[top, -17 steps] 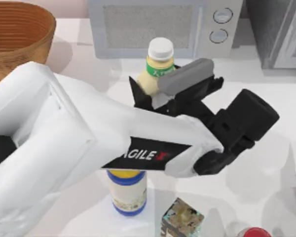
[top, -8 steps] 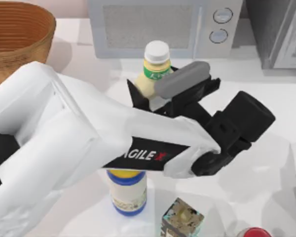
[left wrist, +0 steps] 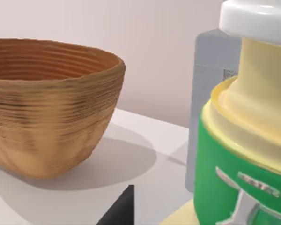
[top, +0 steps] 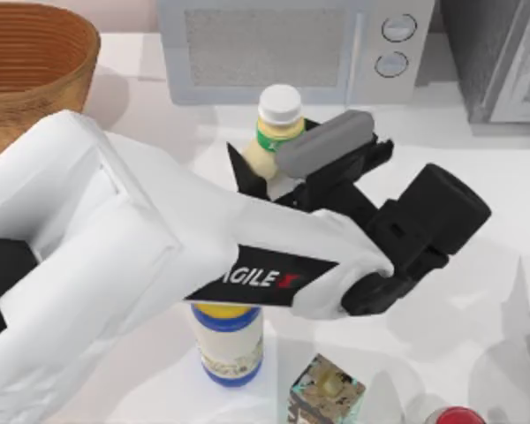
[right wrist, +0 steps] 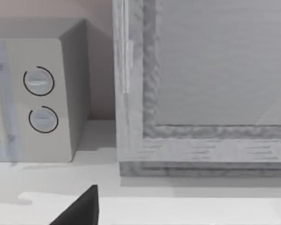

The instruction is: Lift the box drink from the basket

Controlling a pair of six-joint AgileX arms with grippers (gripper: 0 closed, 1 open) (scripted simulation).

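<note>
Your left arm reaches across the middle of the bench, and its gripper (top: 278,163) has its jaws closed around a white-capped bottle (top: 271,132) with a green label, just in front of the microwave (top: 291,49) at the bench's rear edge. In the left wrist view that bottle (left wrist: 246,140) looms close, with one dark fingertip (left wrist: 119,211) low beside it. The basket (top: 31,71) sits in the bench's rear left corner, well apart from the gripper; you cannot see a box drink in it from either the top or the left wrist view (left wrist: 49,105). A blue-banded bottle (top: 228,340) and a small mottled box (top: 327,389) stand near the front edge. Your right wrist view faces the microwave's dials (right wrist: 40,101); you cannot tell how its jaws stand.
</note>
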